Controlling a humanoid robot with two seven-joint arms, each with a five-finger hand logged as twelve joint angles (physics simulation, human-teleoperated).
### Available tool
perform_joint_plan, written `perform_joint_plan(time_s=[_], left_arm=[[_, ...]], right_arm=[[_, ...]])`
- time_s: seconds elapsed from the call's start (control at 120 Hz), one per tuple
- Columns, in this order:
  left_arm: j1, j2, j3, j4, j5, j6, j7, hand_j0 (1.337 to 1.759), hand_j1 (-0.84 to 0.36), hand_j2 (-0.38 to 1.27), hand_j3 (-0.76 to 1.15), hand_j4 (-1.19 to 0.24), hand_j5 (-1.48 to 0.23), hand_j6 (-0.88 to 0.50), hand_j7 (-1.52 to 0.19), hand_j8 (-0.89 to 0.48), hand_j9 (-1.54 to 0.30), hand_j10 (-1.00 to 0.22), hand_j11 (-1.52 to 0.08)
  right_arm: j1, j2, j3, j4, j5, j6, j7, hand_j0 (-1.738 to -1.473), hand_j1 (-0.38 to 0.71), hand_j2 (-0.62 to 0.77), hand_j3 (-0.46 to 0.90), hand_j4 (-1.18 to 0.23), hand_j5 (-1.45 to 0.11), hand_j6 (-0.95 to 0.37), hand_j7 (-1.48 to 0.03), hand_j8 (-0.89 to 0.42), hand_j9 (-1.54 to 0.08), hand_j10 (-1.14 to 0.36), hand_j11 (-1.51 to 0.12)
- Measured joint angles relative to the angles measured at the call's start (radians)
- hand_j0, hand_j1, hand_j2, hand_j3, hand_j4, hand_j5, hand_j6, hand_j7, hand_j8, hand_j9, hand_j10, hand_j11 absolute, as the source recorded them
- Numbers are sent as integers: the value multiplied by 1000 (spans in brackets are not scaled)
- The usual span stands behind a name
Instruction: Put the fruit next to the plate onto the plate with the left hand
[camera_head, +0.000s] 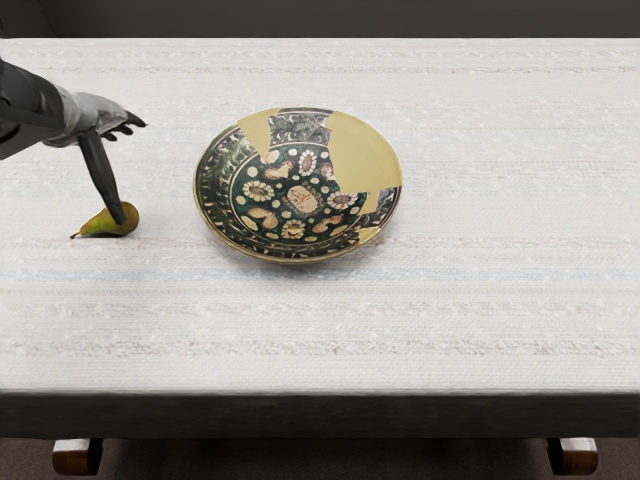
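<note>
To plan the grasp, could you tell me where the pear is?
In the head view, the pear lies on the table left of the plate, under a finger of the left hand.

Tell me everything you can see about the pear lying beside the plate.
The pear is small and smooth, yellow-green, darker toward its narrow neck. It lies on its side on the pale table, thin stem pointing to the picture's left, fat end toward the plate but apart from its rim. One dark finger of the left hand points down and appears to touch its fat end; nothing grips it.
</note>
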Motion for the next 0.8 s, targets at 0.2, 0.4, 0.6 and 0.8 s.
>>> perform_joint_plan(time_s=[0.2,0.4,0.6,0.8], left_arm=[[109,-3,1,2,-50,150,-8,1658,343,1,0,-5,-6,-5,-6,-5,-6,-5,-6],[169,-34,-1,13,-61,236,-11,1658,341,1,0,-7,-8,-7,-8,-7,-8,-7,-8],[221,-112,-18,18,-7,271,-10,1658,339,2,0,-8,-11,-9,-11,-8,-11,-8,-11],[255,-115,-18,20,16,308,-9,1658,337,2,0,-11,-14,-11,-14,-11,-14,-11,-14]], right_arm=[[0,0,0,0,0,0,0,-1658,-335,-2,0,-11,-15,-11,-15,-11,-15,-11,-15],[0,0,0,0,0,0,0,-1658,-335,-2,0,-11,-15,-11,-15,-11,-15,-11,-15],[0,0,0,0,0,0,0,-1658,-335,-2,0,-11,-15,-11,-15,-11,-15,-11,-15],[0,0,0,0,0,0,0,-1658,-335,-2,0,-11,-15,-11,-15,-11,-15,-11,-15]])
